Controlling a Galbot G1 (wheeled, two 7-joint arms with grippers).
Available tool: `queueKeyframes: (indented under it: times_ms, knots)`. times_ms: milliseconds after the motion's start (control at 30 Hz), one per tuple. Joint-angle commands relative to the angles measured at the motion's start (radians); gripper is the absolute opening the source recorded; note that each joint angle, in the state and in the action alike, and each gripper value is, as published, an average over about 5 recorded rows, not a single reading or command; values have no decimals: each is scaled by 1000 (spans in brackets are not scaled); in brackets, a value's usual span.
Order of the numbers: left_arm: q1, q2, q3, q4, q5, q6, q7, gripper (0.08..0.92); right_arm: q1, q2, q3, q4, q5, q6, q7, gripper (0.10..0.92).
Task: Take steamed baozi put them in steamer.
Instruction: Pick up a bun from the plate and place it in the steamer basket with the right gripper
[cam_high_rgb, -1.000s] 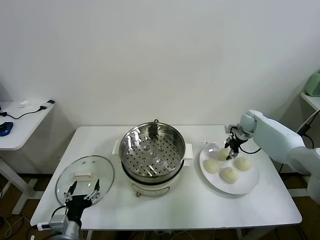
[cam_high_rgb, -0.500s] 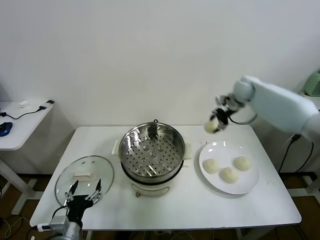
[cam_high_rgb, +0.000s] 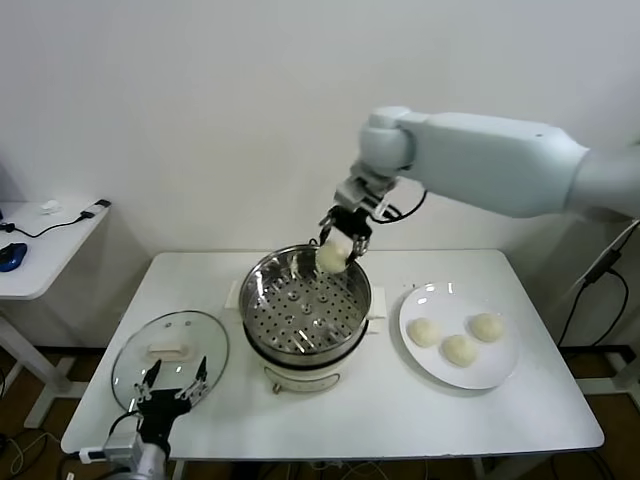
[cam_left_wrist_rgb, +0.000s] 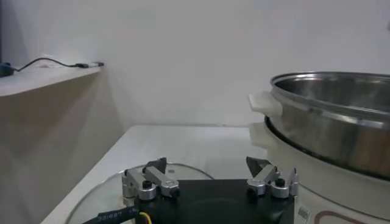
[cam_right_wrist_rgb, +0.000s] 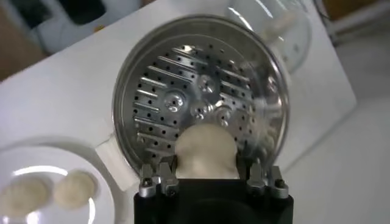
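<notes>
My right gripper is shut on one cream-white baozi and holds it in the air over the far right rim of the steamer. In the right wrist view the same baozi sits between the fingers, above the bare perforated tray of the steamer. Three more baozi lie on the white plate to the right of the steamer. My left gripper stands open at the table's front left corner, over the glass lid, with nothing in it.
The glass lid with its white handle lies flat left of the steamer. A second white side table with cables stands at the far left. The steamer's white handle and base show close by in the left wrist view.
My right gripper has lifted one baozi off the plate and carried it up and leftward to above the steamer. Three baozi stay on the plate. The left arm has not moved.
</notes>
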Motion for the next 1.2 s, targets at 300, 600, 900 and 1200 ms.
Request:
queueKeyframes:
  times_ms: [300, 600, 900, 1200]
  knots:
    - [1, -25, 4, 3, 14, -4, -6, 823, -288, 210, 115, -393, -426, 301, 95, 646]
    - [-4, -16, 0, 10, 10, -3, -7, 823, -353, 271, 170, -529, -448, 334, 112, 674]
    - [-7, -17, 1, 6, 8, 1, -10, 823, -317, 254, 164, -500, -342, 359, 94, 820]
    - [-11, -19, 12, 1, 14, 9, -5, 823, -28, 22, 39, -254, 161, 212, -71, 823]
